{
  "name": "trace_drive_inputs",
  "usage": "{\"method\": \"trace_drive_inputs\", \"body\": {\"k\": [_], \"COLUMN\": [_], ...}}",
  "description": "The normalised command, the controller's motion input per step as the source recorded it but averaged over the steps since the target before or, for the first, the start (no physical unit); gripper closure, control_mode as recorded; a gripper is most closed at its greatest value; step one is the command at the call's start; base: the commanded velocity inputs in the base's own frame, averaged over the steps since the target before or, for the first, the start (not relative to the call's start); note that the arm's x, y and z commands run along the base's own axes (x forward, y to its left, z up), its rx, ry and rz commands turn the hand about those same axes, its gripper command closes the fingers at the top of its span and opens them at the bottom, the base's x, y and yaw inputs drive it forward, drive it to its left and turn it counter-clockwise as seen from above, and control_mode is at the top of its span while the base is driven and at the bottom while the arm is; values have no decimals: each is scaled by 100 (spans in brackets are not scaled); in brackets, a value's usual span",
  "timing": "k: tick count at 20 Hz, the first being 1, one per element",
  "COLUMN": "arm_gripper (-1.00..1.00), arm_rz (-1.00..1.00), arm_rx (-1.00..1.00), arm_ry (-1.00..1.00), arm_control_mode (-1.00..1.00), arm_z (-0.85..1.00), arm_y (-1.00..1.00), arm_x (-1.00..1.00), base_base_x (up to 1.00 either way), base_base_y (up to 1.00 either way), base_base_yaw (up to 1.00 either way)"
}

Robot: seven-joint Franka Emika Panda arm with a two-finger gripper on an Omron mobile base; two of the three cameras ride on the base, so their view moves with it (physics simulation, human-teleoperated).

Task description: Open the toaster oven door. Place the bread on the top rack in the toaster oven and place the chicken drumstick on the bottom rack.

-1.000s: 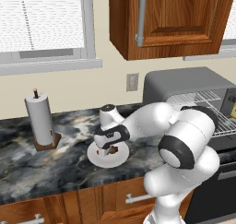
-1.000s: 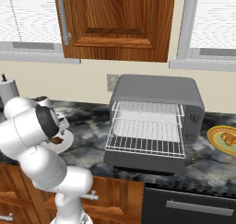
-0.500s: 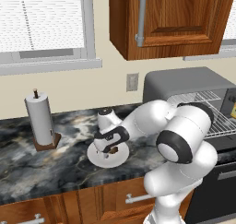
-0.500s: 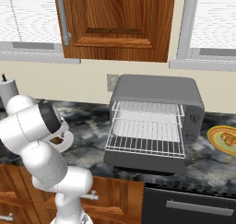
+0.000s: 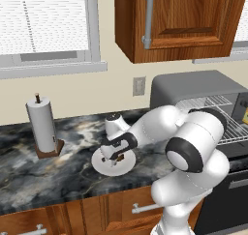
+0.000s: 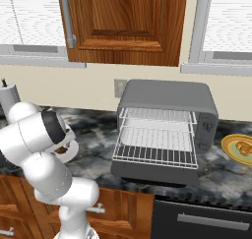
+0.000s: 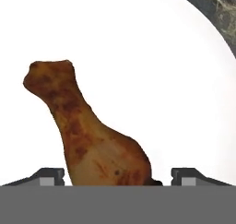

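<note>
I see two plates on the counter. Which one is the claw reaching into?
The white plate left of the toaster oven, holding the chicken drumstick between the claw's tips. The yellow plate sits right of the oven.

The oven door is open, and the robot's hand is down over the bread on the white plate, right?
Not quite. The oven door is open, and the end effector is down over the white plate, but what lies there is the brown chicken drumstick, not the bread. The hand view shows it between the fingertips.
</note>
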Motion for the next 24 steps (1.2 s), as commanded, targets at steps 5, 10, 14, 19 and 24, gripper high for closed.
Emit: {"method": "trace_drive_inputs", "body": {"k": [5, 10, 14, 19, 24], "arm_gripper": [100, 100, 100, 100, 100], "arm_rz": [0, 3, 1, 0, 4], "arm_rx": [0, 0, 1, 7, 12], "arm_ry": [5, 0, 0, -1, -8], "arm_control_mode": [-100, -100, -100, -100, -100], "arm_z": [-10, 1, 34, 42, 40], "arm_y": [4, 3, -9, -33, -50], "arm_x": [0, -1, -17, -23, -23], "base_base_x": [0, 0, 0, 0, 0], "base_base_y": [0, 0, 0, 0, 0], "base_base_yaw": [0, 0, 0, 0, 0]}}
